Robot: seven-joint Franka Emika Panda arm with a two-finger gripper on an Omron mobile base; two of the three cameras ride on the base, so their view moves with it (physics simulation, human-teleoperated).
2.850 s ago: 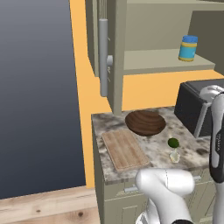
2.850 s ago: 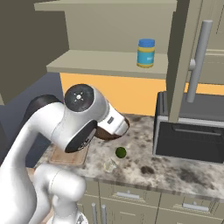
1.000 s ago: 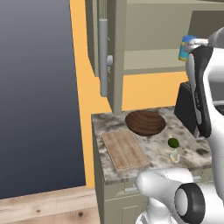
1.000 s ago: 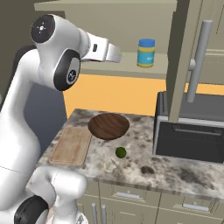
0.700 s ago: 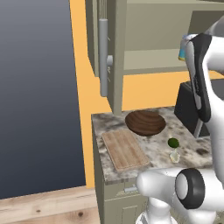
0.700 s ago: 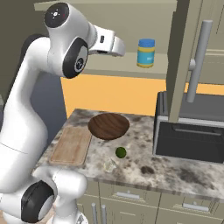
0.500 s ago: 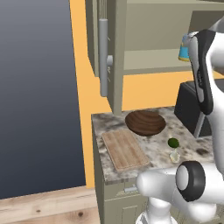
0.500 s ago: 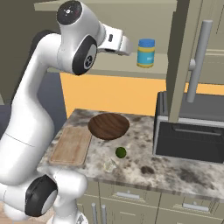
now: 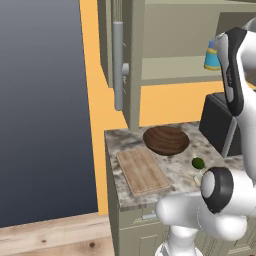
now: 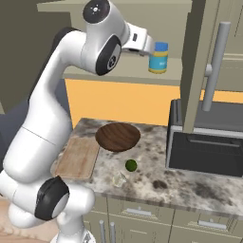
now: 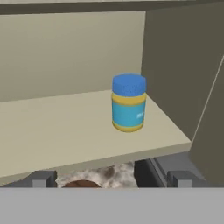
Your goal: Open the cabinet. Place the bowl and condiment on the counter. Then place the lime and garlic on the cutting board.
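The cabinet stands open, its door swung left. On its shelf sits the condiment, a small jar with a blue lid and yellow bands, also seen as the condiment. My gripper is at shelf height just short of the jar, open with nothing between its fingertips. On the counter below lie the dark wooden bowl, the cutting board, the lime and the pale garlic.
A black boxy appliance sits on the counter's right side under the right cabinet door, which hangs open with its bar handle close to the jar. An orange wall backs the counter.
The arm has swung up from low over the counter to shelf height, and the hand has moved closer to the condiment. The jaws have stayed open.
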